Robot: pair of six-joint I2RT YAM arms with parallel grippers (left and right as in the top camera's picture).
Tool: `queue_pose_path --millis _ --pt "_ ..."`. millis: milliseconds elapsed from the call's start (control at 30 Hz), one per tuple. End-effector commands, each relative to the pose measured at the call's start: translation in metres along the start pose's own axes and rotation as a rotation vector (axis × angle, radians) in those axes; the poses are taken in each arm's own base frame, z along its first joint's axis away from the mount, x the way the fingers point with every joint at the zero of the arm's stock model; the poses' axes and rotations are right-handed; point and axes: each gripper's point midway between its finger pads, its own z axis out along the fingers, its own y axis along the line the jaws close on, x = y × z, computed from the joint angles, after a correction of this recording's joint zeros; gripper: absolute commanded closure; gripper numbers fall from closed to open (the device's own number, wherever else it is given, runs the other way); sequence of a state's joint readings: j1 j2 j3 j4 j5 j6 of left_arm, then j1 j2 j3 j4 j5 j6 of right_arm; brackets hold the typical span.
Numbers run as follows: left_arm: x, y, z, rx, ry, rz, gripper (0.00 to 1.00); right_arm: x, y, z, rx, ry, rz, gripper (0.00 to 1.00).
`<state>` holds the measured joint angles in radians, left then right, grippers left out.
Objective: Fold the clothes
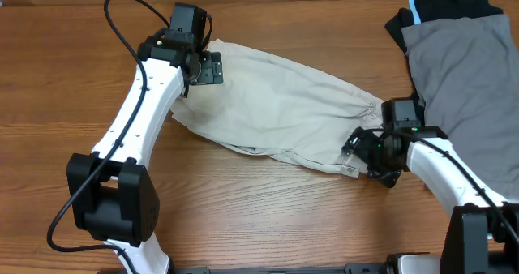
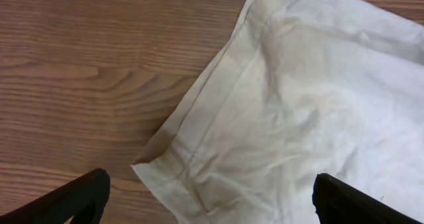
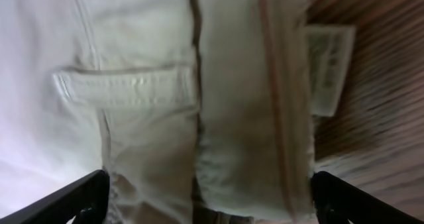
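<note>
The beige shorts [image 1: 284,108] lie flat across the middle of the wooden table, running from upper left to lower right. My left gripper [image 1: 207,67] is open over the upper-left leg hem; the hem corner [image 2: 159,159] lies between its spread fingers. My right gripper [image 1: 366,148] is open over the waistband end at the lower right. Its wrist view shows the waistband [image 3: 252,118], a belt loop [image 3: 126,88] and a small white label [image 3: 328,68] between its spread fingers. Neither gripper holds cloth.
A grey garment [image 1: 466,87] lies at the right, partly over a black garment with light-blue trim [image 1: 442,10] at the top right. The right arm [image 1: 454,173] reaches in from the lower right, the left arm [image 1: 134,128] from the lower left.
</note>
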<state>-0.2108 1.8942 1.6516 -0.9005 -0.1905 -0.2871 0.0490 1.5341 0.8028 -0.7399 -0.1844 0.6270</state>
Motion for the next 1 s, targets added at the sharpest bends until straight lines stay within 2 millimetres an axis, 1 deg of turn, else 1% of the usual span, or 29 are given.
queue_pose_path --millis 0,267,467,667,733,767,833,900,967 --pt "-0.005 -0.004 -0.008 0.016 -0.017 0.02 0.0 0.013 0.009 0.007 -0.028 0.034 -0.042 0.0" --pt "-0.005 -0.004 -0.008 0.016 -0.017 0.02 0.0 0.026 0.017 0.024 -0.024 0.055 -0.106 0.0" --pt "-0.005 -0.004 -0.008 0.016 -0.017 0.019 0.0 0.024 0.019 0.034 -0.029 0.056 -0.104 0.0" --pt "-0.002 -0.004 -0.007 0.013 -0.008 0.022 0.0 0.011 0.019 0.052 -0.013 0.02 -0.112 0.03" --pt "-0.002 -0.004 -0.007 0.014 -0.007 0.022 0.0 0.007 0.015 0.06 0.01 0.007 -0.111 0.04" --pt "-0.002 -0.004 -0.007 0.013 -0.007 0.022 0.0 0.0 0.01 0.068 0.04 -0.02 -0.111 0.04" --pt "-0.002 -0.004 -0.007 0.013 -0.008 0.022 0.0 -0.009 0.006 0.073 0.068 -0.059 -0.111 0.05" --pt "-0.002 -0.004 -0.007 0.013 -0.007 0.022 0.0 -0.022 0.004 0.075 0.088 -0.115 -0.114 0.05" --pt "-0.002 -0.004 -0.007 0.014 -0.007 0.022 0.0 -0.036 0.005 0.073 0.1 -0.186 -0.119 0.05"
